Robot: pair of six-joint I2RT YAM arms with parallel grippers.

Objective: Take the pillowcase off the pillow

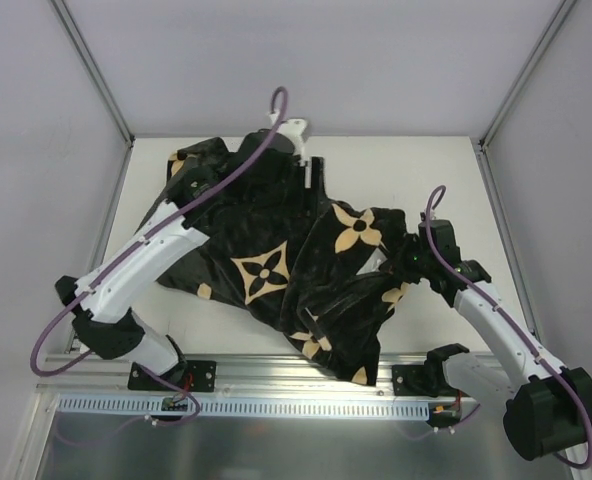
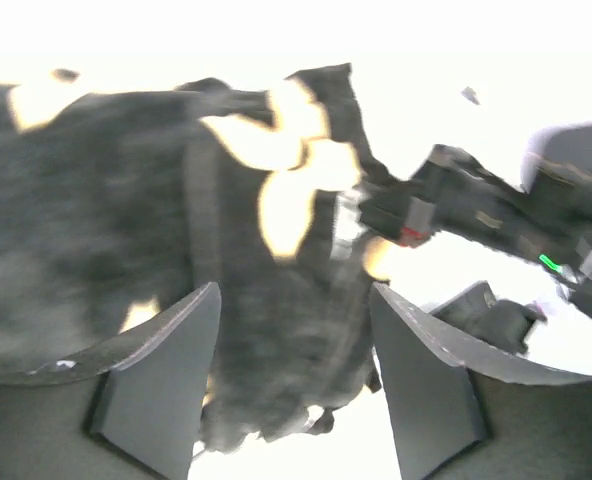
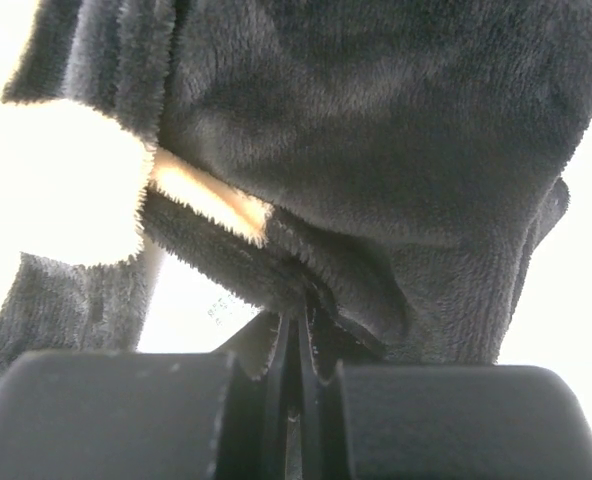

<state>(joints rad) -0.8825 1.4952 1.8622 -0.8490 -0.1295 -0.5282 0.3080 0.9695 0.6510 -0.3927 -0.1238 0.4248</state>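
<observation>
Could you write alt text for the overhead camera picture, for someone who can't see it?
A black pillowcase with tan flower prints lies crumpled across a white table, seen from above. The left arm reaches over it toward the far edge, while the right arm meets its right edge, jaws hard to make out against the dark cloth.

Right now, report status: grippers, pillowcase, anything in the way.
Left gripper open over the pillowcase, fingers empty. Right gripper shut on a fold of it. Pillowcase bunched across the table; pillow not clearly in sight.
</observation>
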